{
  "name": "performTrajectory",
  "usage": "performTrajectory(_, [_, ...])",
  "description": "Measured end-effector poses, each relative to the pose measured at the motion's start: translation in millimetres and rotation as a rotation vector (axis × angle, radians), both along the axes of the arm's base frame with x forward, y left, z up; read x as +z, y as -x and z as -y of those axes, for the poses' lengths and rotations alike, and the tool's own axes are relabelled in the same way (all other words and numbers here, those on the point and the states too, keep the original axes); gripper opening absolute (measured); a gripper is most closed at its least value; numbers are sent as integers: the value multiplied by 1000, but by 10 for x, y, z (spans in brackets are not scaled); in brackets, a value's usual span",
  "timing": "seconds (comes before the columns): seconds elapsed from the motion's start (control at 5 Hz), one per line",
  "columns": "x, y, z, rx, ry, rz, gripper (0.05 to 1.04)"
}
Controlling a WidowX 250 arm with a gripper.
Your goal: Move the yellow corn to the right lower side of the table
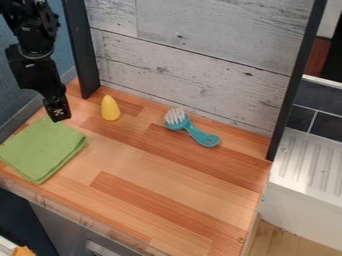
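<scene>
Yellow corn (110,108) near green cloth (43,149)

My tally: one yellow corn (110,108), one green cloth (43,149), one teal brush (198,134). Three small items on one desk (160,167), by my count. I also log two black posts (83,50), one plank backboard (194,62), one black hand (59,115).
</scene>
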State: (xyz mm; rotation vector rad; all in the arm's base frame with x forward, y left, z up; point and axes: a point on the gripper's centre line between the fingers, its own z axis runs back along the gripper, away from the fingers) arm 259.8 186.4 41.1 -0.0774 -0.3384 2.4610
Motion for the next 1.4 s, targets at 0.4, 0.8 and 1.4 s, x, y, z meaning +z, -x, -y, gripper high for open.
performTrajectory(0.4, [-127,-101,-4,3,45,-30,999])
performTrajectory(0.8, [-226,-493,-35,-51,105,-14,999])
performTrajectory(1.4, [-412,-814,172,-185,156,-30,999])
